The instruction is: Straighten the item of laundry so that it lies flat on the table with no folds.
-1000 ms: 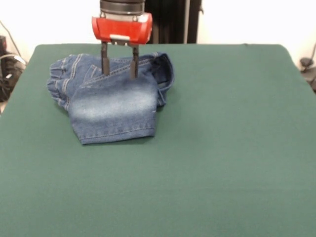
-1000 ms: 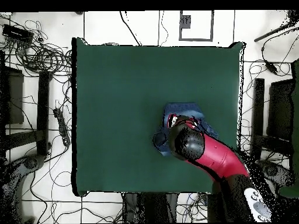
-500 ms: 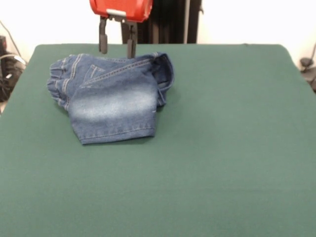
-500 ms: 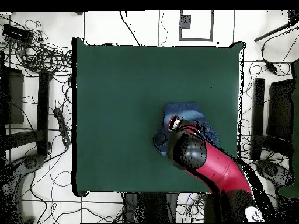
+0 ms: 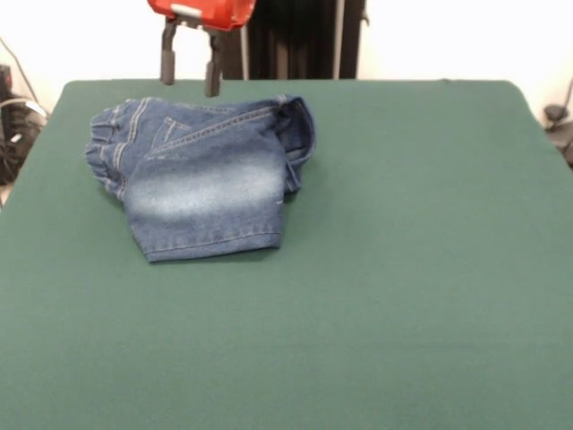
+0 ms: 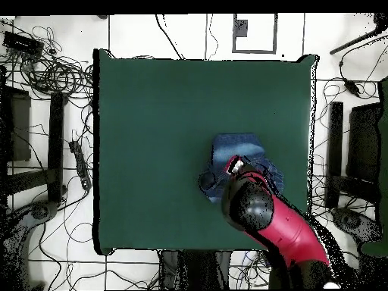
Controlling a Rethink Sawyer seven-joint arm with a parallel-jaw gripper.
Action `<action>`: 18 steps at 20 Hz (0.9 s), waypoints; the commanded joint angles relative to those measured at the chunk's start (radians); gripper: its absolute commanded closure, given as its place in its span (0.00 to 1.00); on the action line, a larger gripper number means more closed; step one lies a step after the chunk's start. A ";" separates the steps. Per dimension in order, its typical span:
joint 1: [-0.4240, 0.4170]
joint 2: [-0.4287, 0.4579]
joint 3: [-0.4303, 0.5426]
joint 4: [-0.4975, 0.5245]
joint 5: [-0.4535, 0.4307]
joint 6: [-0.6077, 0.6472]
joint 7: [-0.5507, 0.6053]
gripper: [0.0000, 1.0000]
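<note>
The fingers (image 5: pixel 188 73) hang spread and empty above the folded jeans (image 5: pixel 204 179). Pinch both layers, and the fold just drags across the counter (image 5: pixel 403 269).

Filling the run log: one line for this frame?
gripper: open, empty, above jeans' far edge | jeans: folded, bunched, not flat | table: jeans in one corner area | task: not done

Front view: red gripper housing (image 5: pixel 190 83) cut off by top edge, only its lower rim and the two dark jaws show, spread apart. Dark green felt-covered bench (image 5: pixel 403 269) runs out of frame at the bottom and lower sides. Overhead: red-and-black arm (image 6: pixel 261 216) covers the lower right part of the folded blue denim jeans (image 6: pixel 235 151); jaws hidden beneath it.
</note>
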 commanded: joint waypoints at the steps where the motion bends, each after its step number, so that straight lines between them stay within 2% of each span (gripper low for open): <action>1: -0.067 0.094 0.148 0.169 -0.041 -0.187 0.312 0.00; 5: -0.087 0.130 0.157 0.177 -0.083 -0.258 0.319 0.00; 9: -0.049 0.168 0.111 0.152 -0.093 -0.291 0.292 0.00; 12: 0.018 0.177 0.053 0.134 -0.078 -0.304 0.262 0.00; 15: 0.102 0.163 -0.016 0.116 -0.033 -0.264 0.234 0.00; 18: 0.176 0.147 -0.063 0.111 0.018 -0.229 0.253 0.00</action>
